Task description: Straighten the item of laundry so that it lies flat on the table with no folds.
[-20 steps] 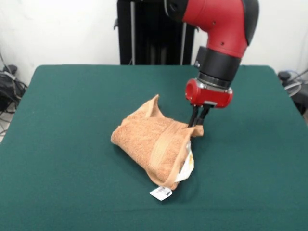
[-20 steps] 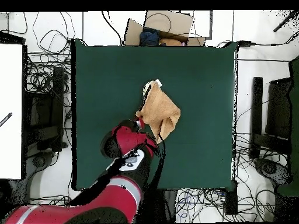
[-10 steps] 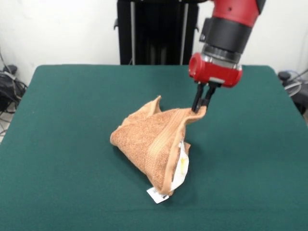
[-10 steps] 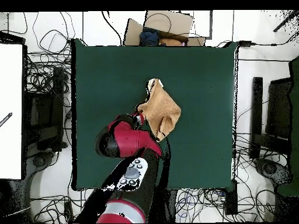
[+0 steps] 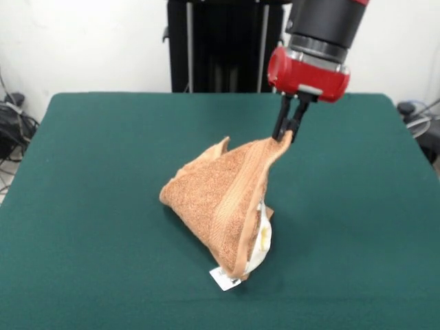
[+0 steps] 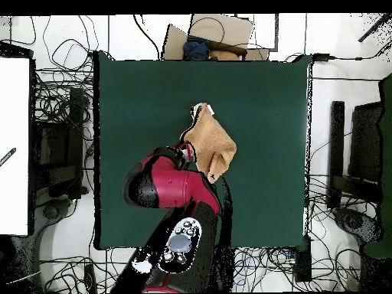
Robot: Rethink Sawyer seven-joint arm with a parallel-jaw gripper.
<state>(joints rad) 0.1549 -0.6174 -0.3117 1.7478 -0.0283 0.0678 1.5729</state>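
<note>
The item of laundry (image 5: 218, 196) is an orange-tan towel, still folded, standing up like a tent on the green table (image 5: 96, 206). My gripper (image 5: 285, 135) is shut on its upper right corner and holds that corner above the table. The woven border band runs down from the held corner. A white tag with a yellow mark (image 5: 261, 237) hangs at the lower edge, and a second white tag (image 5: 221, 278) touches the table. From overhead, the item of laundry (image 6: 210, 143) lies near the table's middle, with the arm covering the gripper.
The arm's red wrist (image 5: 307, 72) stands above the held corner. Cables and boxes (image 6: 53, 115) crowd the floor around the table (image 6: 260, 99). A cardboard box (image 6: 214, 34) sits beyond one table edge.
My gripper has risen with the towel corner in it, pulling the cloth from a low heap into a tall tent. The lower part stays on the table.
</note>
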